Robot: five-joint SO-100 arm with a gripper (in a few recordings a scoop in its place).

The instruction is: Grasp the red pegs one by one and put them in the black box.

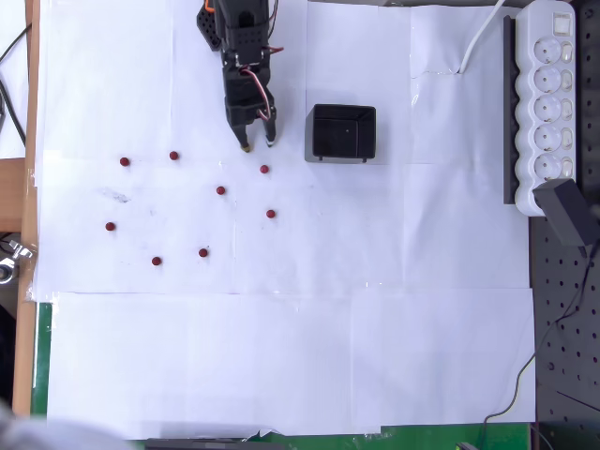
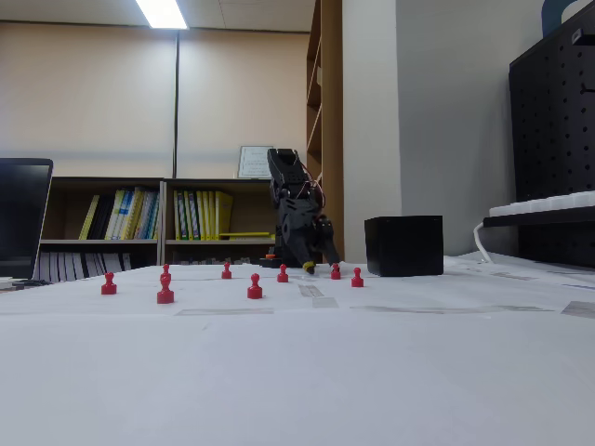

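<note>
A: Pegs, red ones, are sitting on the white paper covering the counter point(image 1: 281, 375). From above the red pegs point(image 1: 220, 190) are looking like round dots, eight of them, spread out to the left of the black box point(image 1: 343, 132).

B: From the side they are not looking like dots. In the fixed view the red pegs point(image 2: 254, 287) are standing up like tiny game pieces, with a round head and a wider foot. One is hiding partly behind another there.

A: What is sitting in the box?

B: From above its floor is showing plain black, with no peg lying in it. It is square, with thin walls and two tiny feet on its lower edge. From the side it is looking like a solid dark block point(image 2: 403, 245), and its inside is hiding.

A: And the pincer?

B: The pincer point(image 1: 257, 144) is pointing down with its two tips spread a little apart, pinching nothing. One peg point(image 1: 264, 170) is lying just below it, not touching. In the fixed view the pincer point(image 2: 321, 267) is hanging low near the paper.

A: A white power strip point(image 1: 549, 94) is lying at the right edge from above.
</note>
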